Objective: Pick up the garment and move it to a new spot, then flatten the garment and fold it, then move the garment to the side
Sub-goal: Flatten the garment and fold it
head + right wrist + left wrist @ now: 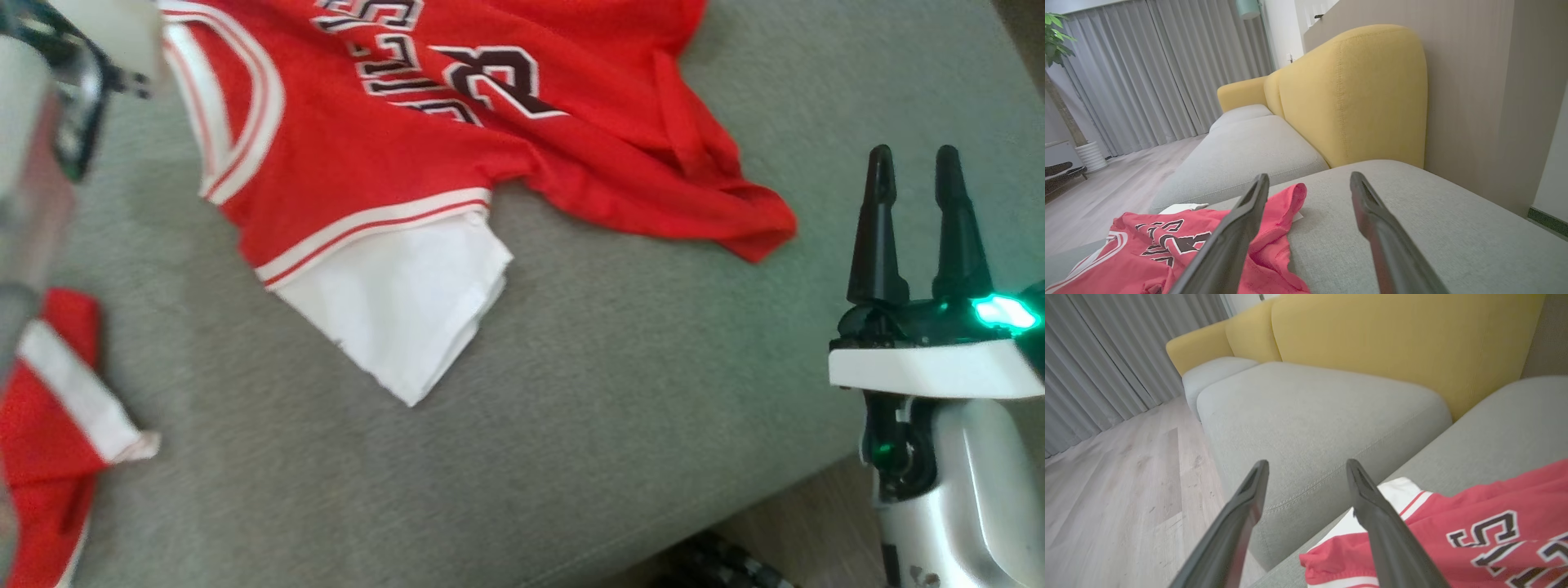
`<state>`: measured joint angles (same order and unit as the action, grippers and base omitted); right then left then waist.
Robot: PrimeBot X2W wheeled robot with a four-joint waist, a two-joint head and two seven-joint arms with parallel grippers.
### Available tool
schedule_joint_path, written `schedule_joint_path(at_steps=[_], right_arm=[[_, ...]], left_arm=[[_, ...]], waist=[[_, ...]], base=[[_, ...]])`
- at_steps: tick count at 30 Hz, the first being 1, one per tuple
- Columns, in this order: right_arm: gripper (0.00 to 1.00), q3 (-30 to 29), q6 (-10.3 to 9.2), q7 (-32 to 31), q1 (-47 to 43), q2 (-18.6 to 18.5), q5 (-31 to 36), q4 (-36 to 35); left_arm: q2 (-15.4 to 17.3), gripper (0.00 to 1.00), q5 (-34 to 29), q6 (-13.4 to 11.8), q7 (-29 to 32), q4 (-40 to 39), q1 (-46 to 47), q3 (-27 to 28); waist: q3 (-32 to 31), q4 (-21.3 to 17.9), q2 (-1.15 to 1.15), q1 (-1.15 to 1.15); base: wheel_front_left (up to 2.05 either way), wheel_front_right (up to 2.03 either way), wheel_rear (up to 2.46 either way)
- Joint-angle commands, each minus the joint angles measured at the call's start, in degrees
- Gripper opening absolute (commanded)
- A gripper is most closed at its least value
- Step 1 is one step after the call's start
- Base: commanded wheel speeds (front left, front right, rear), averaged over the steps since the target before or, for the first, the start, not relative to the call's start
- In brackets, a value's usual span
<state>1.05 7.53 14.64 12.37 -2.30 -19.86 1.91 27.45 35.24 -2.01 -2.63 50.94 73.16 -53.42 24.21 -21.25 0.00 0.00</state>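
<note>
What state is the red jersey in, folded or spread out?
Spread loosely, not folded: the jersey lies rumpled on the grey cushion, its edge bunched in wrinkles.

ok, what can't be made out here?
- Head view: jersey lettering cut off by the top edge.
- Head view: red-and-white cloth lower left, cut by the left edge; unclear whether it joins the jersey.
- Right wrist view: right gripper jaws cover part of the jersey print.
</note>
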Motion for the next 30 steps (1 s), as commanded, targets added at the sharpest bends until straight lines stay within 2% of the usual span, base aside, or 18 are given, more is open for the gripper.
schedule_joint_path(at_steps=[1, 6, 12, 17, 22, 27, 30], right_arm=[[1.0, 0.34, -0.04, 0.36, 0.84, -0.58, 1.03, -1.66], [1.0, -0.44, -0.04, 0.36, 0.28, -0.58, 2.83, -1.16], [1.0, -1.88, -0.04, 0.33, -1.22, -0.58, 6.05, 0.64], [1.0, -2.14, -0.04, -0.59, -2.72, -0.58, 8.3, 3.4], [1.0, -2.83, -0.04, -1.19, -4.53, -0.58, 9.31, 5.31], [1.0, -3.33, -0.04, -2.14, -5.4, -0.58, 10.91, 4.85], [1.0, -4.36, -0.04, -3.99, -4.37, -0.58, 12.69, 2.65]], left_arm=[[0.65, 1.0, 1.14, -1.45, -3.23, -2.49, -0.16, 3.07], [-0.84, 1.0, 3.2, -4.24, -9.29, -7.38, -5.63, 5.16], [-1.89, 1.0, 5.23, -10.19, -12.13, -19.53, -18.72, 8.41], [-2.58, 1.0, 2.87, -15.14, -12.34, -32.46, -32.17, 11.34], [-5.38, 1.0, -0.77, -18.58, -12.35, -40.88, -45.85, 16.14], [-9.03, 1.0, -4.88, -17.58, -12.36, -43.27, -53.62, 20.23], [-11.05, 1.0, -7.53, -15.04, -12.36, -43.3, -55.07, 22.71]], waist=[[-2.73, 3.27, 0.0, 0.0], [-5.57, 7.23, 0.0, 0.0], [-9.73, 13.34, 0.0, 0.0], [-12.38, 17.4, 0.0, 0.0], [-13.99, 20.0, 0.0, 0.0], [-13.79, 21.22, 0.0, 0.0], [-13.02, 22.01, 0.0, 0.0]], base=[[0.0, 0.0, 0.0], [0.0, 0.0, 0.0], [0.0, 0.0, 0.0], [0.0, 0.0, 0.0], [0.0, 0.0, 0.0], [0.0, 0.0, 0.0], [0.0, 0.0, 0.0]])
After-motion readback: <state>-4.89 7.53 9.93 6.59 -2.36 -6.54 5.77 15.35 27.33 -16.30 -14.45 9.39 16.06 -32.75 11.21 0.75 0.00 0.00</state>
